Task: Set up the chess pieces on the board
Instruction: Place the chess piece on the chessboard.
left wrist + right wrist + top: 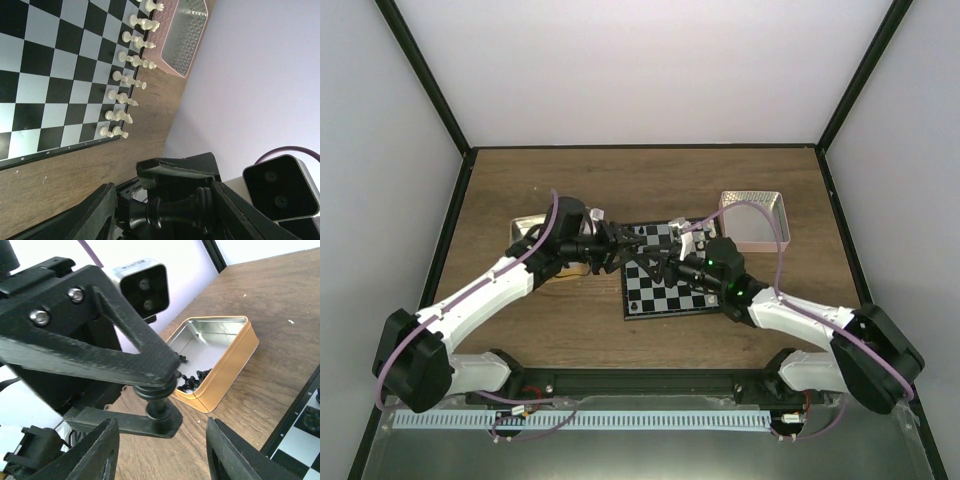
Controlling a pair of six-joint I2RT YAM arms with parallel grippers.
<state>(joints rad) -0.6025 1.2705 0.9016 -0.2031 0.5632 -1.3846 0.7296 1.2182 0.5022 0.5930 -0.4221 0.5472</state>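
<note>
My left gripper point(165, 212) is shut on a black chess piece point(175, 210), clamped end to end between its fingers above the wood just left of the board point(665, 300). The right wrist view shows that same piece point(159, 402) upright between the left arm's fingers. My right gripper point(161, 440) faces it with jaws half open, touching nothing. In the top view both grippers, left point(625, 245) and right point(665, 262), meet over the board's left edge. White chessmen point(125, 95) line one edge of the board point(50, 75). More black pieces point(195, 377) lie in a gold tin point(220, 355).
A pink tin point(757, 215) stands at the board's back right corner, also seen in the left wrist view as the pink tin point(182, 30). The gold tin point(525, 235) sits left of the board, partly under the left arm. White walls enclose the wooden table.
</note>
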